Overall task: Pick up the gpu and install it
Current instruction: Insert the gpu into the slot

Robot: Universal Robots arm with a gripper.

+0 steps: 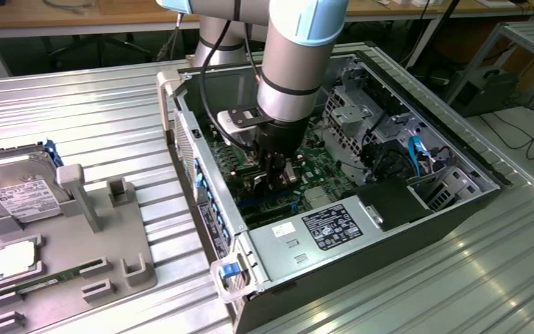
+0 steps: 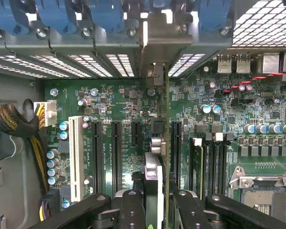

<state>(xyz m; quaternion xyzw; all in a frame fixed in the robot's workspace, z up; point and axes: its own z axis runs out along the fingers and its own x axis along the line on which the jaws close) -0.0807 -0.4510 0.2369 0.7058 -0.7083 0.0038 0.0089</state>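
The hand [image 1: 277, 182] is inside the open case [image 1: 452, 209], low over the motherboard [image 2: 128, 107], and grasps the gpu [image 2: 155, 164] edge-on between its fingers [image 2: 133, 207]. In the wrist view the card stands upright above the row of expansion slots [image 2: 117, 148], with its metal bracket end [image 2: 157, 43] toward the rear wall of the case.

Risks from this position:
- Misalignment. If the card edge sits beside the slot rather than in it, downward force likely bends the card or damages the board.
- Bracket fouling. The bracket end may catch on the rear wall and tilt the card.
- Slip. The grip is on a thin edge, so the card may rotate between the fingers under load.
- Contact with nearby capacitors [image 2: 209, 109].
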